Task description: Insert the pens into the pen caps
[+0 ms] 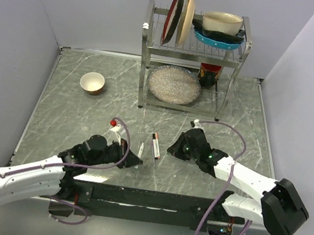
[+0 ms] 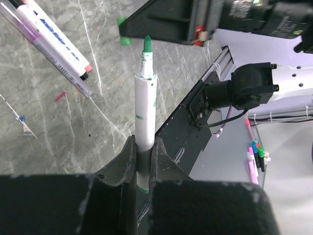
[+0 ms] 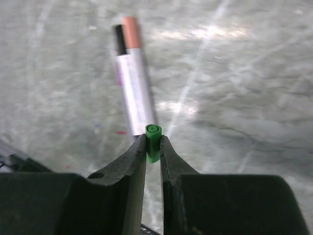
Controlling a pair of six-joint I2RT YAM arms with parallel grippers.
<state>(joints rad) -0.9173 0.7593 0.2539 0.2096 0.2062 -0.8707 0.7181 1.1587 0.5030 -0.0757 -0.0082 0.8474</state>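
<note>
My left gripper [image 2: 144, 144] is shut on a white pen [image 2: 145, 107] whose bare green tip points away from the wrist. In the top view this gripper [image 1: 137, 161] sits near the table's front edge, with the pen [image 1: 141, 149] sticking out of it. My right gripper [image 3: 153, 139] is shut on a small green pen cap [image 3: 153, 143], open end outward. In the left wrist view the cap [image 2: 123, 38] lies just left of and beyond the pen tip, not touching it. Three more pens [image 1: 154, 145] lie side by side between the grippers, one black-ended, one reddish-ended [image 3: 130, 27], one purple.
A metal dish rack [image 1: 192, 58] with plates and bowls stands at the back, a round speckled plate [image 1: 173, 84] under it. A small bowl [image 1: 92, 82] sits at the back left. A black rail [image 1: 150, 199] runs along the front edge.
</note>
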